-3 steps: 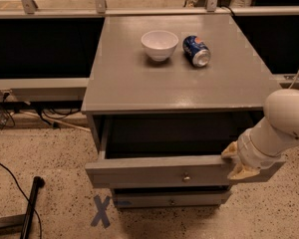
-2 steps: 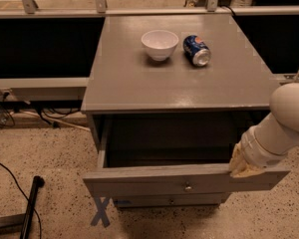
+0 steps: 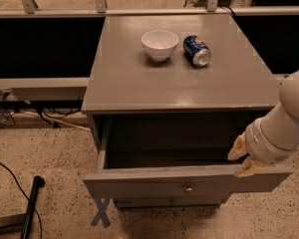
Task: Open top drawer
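Observation:
The top drawer (image 3: pixel 154 182) of the gray cabinet is pulled well out, its dark inside showing, with a small round metal knob (image 3: pixel 188 188) at the centre of its front. My gripper (image 3: pixel 241 159) sits at the drawer's right front corner, its yellowish fingers over the top edge of the front panel. The white arm reaches in from the right. A narrower drawer front (image 3: pixel 169 201) shows just below.
A white bowl (image 3: pixel 160 44) and a blue soda can (image 3: pixel 197 50) lying on its side rest on the cabinet top (image 3: pixel 139 83). A black pole (image 3: pixel 30 203) and cables lie on the speckled floor at left. A blue X mark (image 3: pixel 100 212) is on the floor.
The drawer has slid further out toward the camera, and my gripper has moved up at its right corner.

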Tool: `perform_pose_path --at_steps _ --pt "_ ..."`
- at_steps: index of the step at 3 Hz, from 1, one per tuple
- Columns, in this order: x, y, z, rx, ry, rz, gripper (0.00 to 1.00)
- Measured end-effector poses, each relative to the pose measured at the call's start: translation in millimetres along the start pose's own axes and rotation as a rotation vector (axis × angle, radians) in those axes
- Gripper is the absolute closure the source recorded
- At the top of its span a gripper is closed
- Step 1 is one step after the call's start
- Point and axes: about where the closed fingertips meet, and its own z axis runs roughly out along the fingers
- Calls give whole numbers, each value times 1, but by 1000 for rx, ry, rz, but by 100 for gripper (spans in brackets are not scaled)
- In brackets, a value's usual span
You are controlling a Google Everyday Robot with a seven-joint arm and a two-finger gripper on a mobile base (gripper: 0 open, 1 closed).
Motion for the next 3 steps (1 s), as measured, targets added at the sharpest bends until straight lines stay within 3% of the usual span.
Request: perform_pose_path --at_steps 2,3 --pt "7 -45 -8 52 40 -32 97" --pt "23 -64 15 42 42 -7 100"
